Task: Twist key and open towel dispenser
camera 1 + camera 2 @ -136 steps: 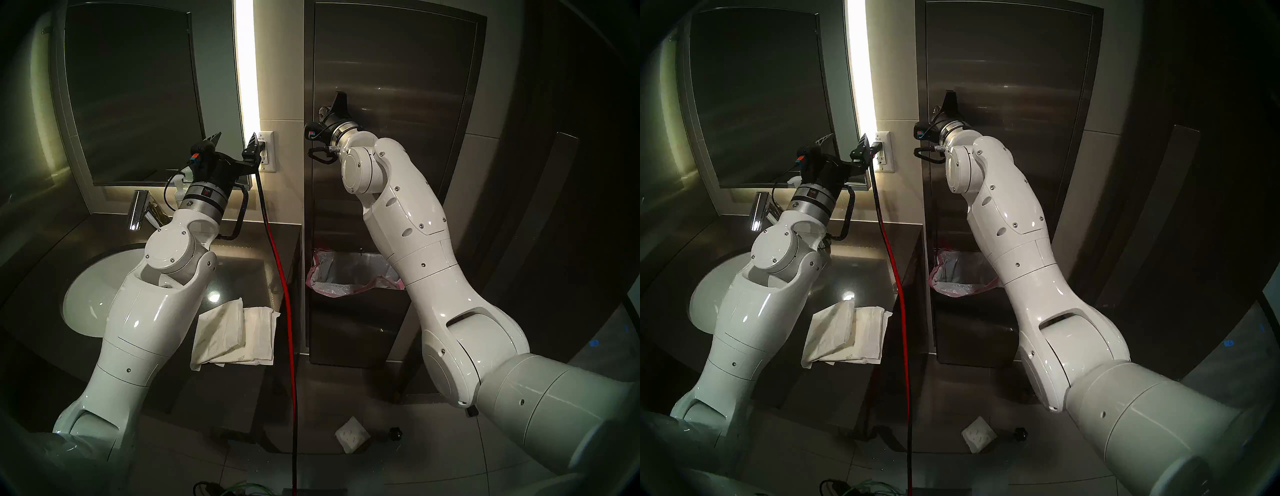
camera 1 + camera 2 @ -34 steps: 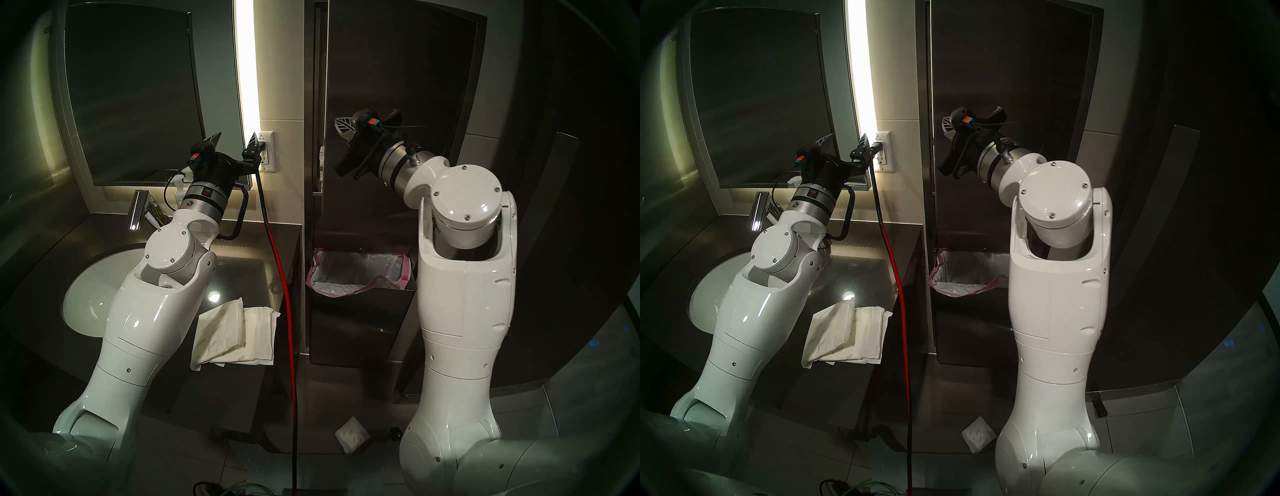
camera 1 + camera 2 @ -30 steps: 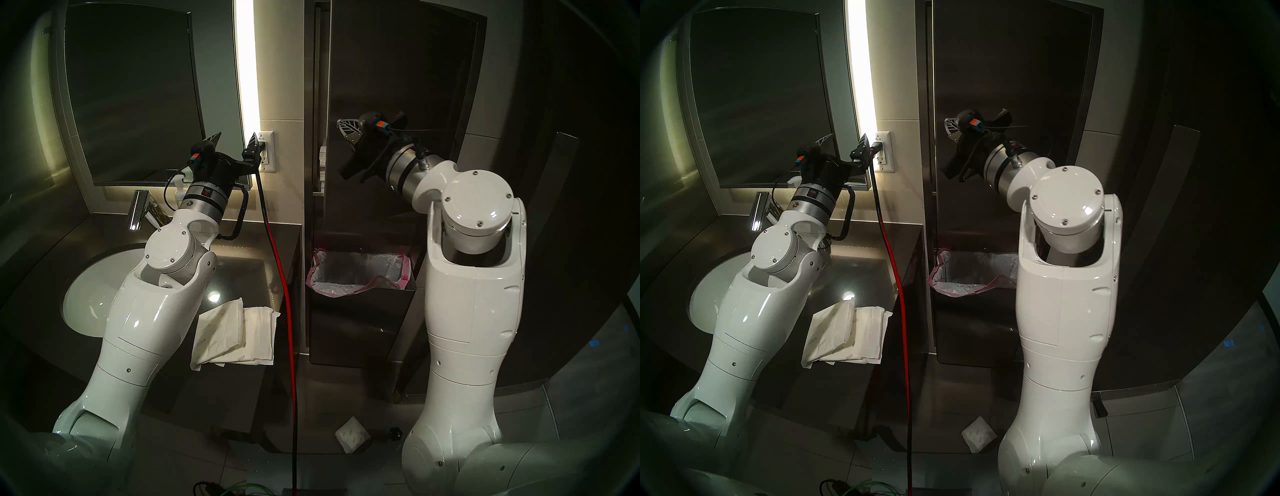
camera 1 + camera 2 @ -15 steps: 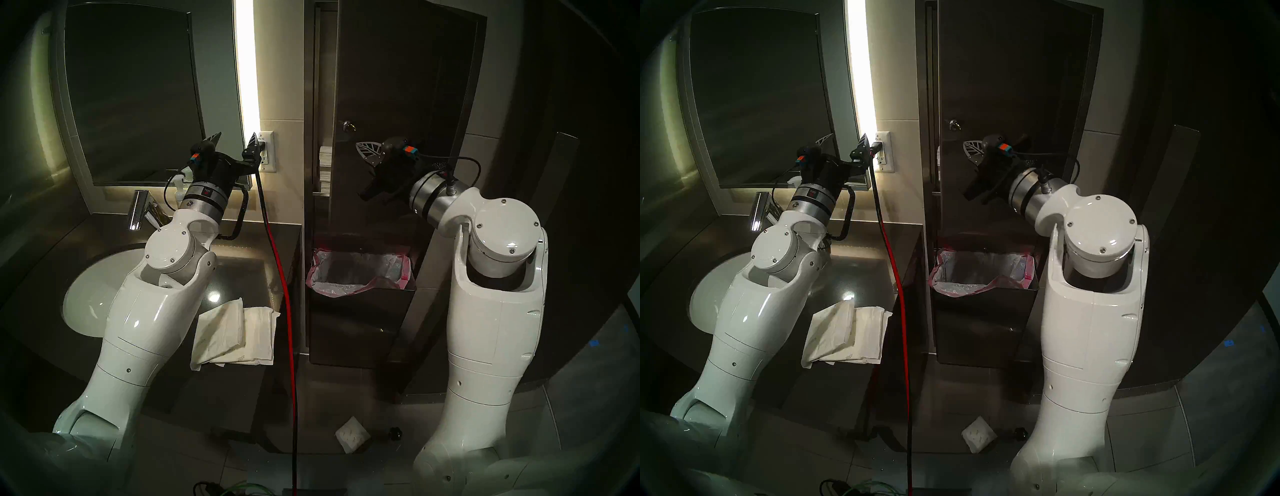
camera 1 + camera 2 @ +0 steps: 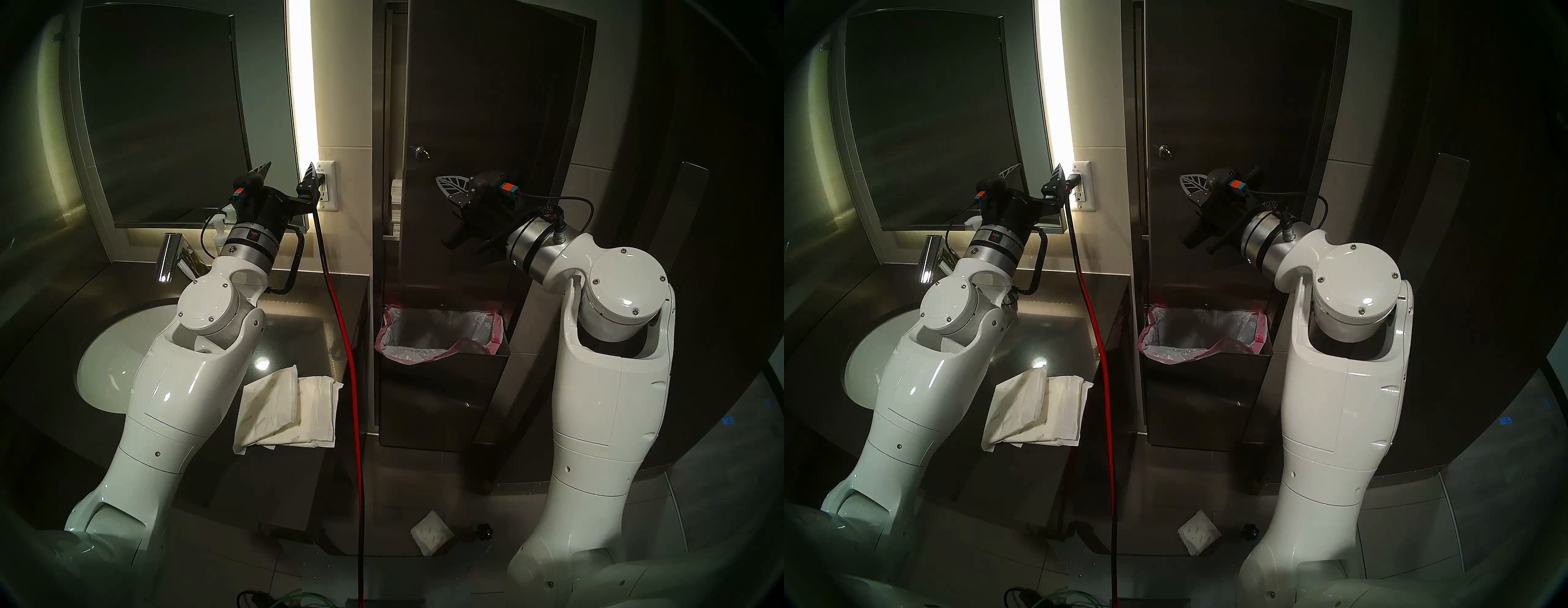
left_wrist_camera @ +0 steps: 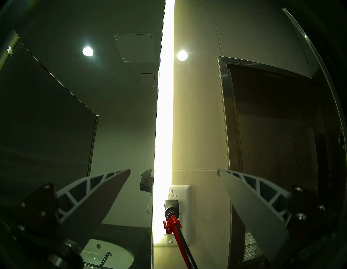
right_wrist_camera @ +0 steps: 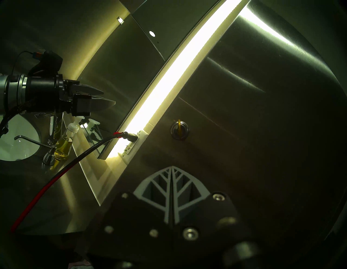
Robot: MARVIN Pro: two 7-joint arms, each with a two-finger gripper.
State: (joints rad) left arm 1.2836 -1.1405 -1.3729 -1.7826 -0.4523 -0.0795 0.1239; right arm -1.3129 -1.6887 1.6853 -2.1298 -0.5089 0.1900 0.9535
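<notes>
The towel dispenser (image 5: 488, 106) is a tall steel wall cabinet. Its door stands slightly ajar along the left edge, and a stack of white towels (image 5: 396, 208) shows in the gap. The small key (image 5: 421, 153) (image 5: 1165, 151) (image 7: 179, 129) sticks out of the round lock on the door. My right gripper (image 5: 438, 181) (image 5: 1181, 180) (image 7: 171, 167) is shut with nothing in it, a little below and to the right of the key and clear of the door. My left gripper (image 5: 288, 166) (image 6: 174, 170) hangs open and empty in front of the wall outlet.
A steel bin with a pink-rimmed liner (image 5: 441, 335) sits under the dispenser. A red and black cable (image 5: 352, 382) runs down from the outlet (image 5: 330, 187). Paper towels (image 5: 288, 412) lie on the counter beside the sink (image 5: 110, 365). A folded towel (image 5: 430, 533) and a black knob (image 5: 483, 530) lie on the floor.
My right gripper has come off the key and dropped down and to the right, staying shut. The door, flush earlier, now stands ajar. The left arm has not moved.
</notes>
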